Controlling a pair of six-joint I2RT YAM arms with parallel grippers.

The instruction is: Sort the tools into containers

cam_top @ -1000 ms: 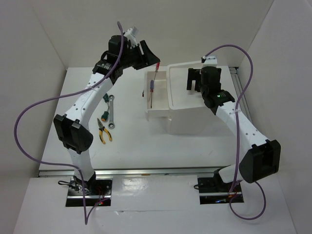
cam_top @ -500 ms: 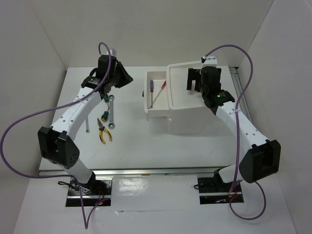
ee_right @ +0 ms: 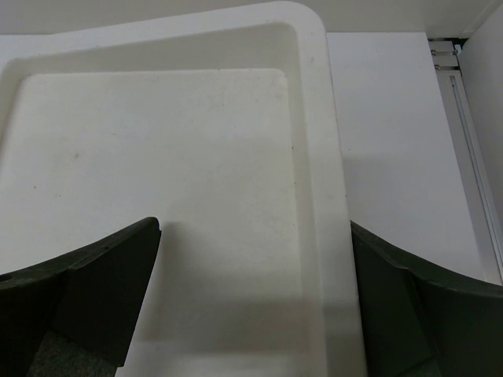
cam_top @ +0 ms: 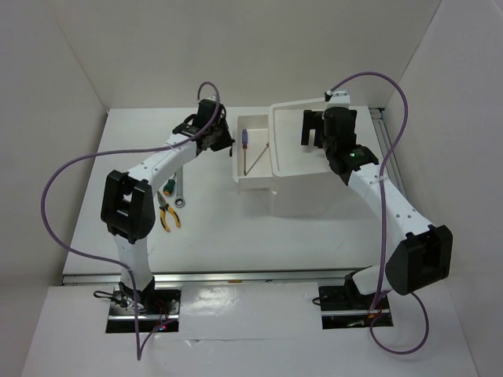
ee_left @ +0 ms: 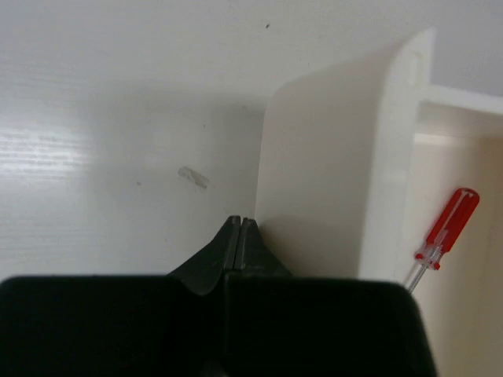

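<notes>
Red screwdriver is lying inside the drawer; your left gripper is sitting pinched together, empty, just outside its wall, right gripper hovering spread wide beside it.

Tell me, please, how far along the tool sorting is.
Done: the blue-handled screwdriver and red-handled screwdriver lie in the open white plastic drawer. In hand: nothing; the left gripper is shut, empty, beside that drawer, the right gripper open above the white top tray. Left: at least yellow-and-orange-handled pliers and a silver wrench on the table.
</notes>
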